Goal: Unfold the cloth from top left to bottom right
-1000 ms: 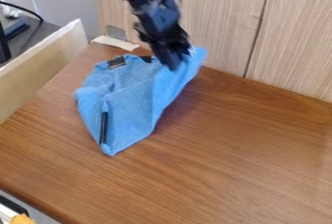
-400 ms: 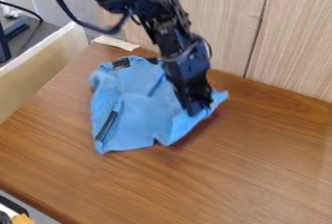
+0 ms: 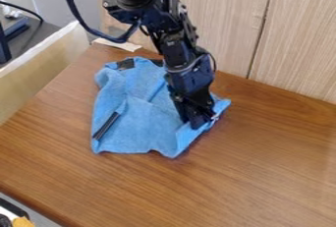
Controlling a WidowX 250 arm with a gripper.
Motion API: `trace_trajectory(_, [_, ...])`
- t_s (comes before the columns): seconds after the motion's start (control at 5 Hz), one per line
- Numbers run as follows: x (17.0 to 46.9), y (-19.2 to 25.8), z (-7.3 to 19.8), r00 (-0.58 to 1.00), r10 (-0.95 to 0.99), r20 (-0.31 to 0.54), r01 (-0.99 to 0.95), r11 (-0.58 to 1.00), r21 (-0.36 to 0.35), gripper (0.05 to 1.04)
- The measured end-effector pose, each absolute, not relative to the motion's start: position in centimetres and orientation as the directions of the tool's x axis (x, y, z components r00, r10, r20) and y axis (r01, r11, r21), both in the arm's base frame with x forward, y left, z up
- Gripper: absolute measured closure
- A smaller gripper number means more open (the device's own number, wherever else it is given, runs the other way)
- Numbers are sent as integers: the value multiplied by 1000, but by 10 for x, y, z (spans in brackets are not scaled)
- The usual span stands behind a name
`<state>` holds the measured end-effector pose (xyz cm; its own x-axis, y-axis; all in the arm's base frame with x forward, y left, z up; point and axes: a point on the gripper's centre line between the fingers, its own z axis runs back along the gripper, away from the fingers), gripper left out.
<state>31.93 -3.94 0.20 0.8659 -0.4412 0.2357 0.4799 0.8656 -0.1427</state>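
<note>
Cloth (image 3: pixel 141 127) mostly opened out on table (image 3: pixel 263 172); unfolding judged well advanced. Creases across cloth's middle and bunching along its lower right edge left to be smoothed. Tool (image 3: pixel 198 122) placed at that edge; open or closed, cannot be told.

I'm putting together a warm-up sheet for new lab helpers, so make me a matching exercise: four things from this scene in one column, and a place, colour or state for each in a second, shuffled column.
Things
1. Cloth
2. End effector
3. Table
4. Flat strip

Places, colours, states
A. Black, down at the right-hand side of something blue
B. Pale, near the far left of the brown surface
C. Blue, with creases and an uneven edge
D. Brown, with a wood grain

Right pairs: 1-C, 2-A, 3-D, 4-B
</note>
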Motion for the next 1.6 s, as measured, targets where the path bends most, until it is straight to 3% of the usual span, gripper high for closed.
trace_trajectory(0.2, [320, -39, 2, 861, -446, 245, 487, 862, -140, 274])
trace_trajectory(0.4, [322, -38, 3, 863, -437, 253, 480, 865, -143, 79])
trace_trajectory(0.6, [319, -36, 8, 863, -429, 265, 478, 865, -156, 80])
trace_trajectory(1.2, [320, -42, 87, 776, -433, 458, 531, 841, -103, 84])
trace_trajectory(1.4, [316, -38, 106, 765, -415, 492, 531, 840, -116, 84])
trace_trajectory(1.6, [316, -38, 106, 761, -421, 494, 536, 837, -112, 84])
